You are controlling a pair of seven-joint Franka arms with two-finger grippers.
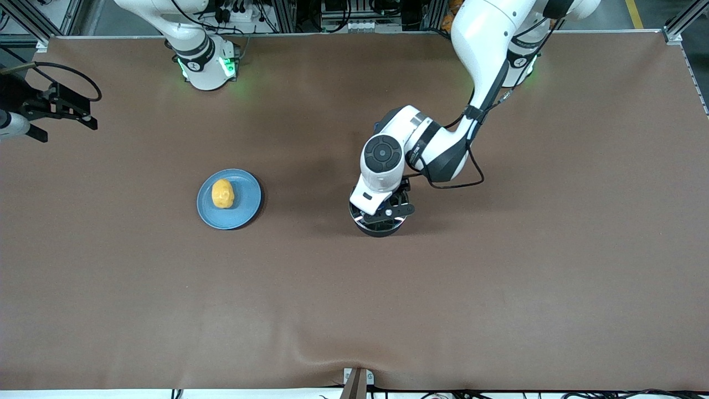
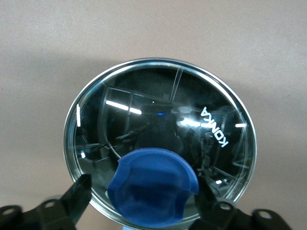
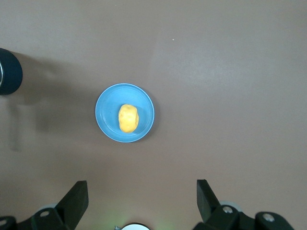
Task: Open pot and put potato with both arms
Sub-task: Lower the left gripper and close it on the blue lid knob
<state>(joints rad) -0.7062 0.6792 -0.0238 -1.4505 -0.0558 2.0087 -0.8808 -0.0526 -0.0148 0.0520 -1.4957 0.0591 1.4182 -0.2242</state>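
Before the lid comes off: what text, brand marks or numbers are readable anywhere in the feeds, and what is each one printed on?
"KONKA": white letters on the clear glass lid of the pot, seen in the left wrist view, beside the blue knob.
Nothing readable on the potato, the blue plate or the table.
Small marks near the arm bases in the front view are too small to read.

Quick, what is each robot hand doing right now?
Left end effector: open, fingers either side of the pot lid's knob.
Right end effector: open, holding nothing.
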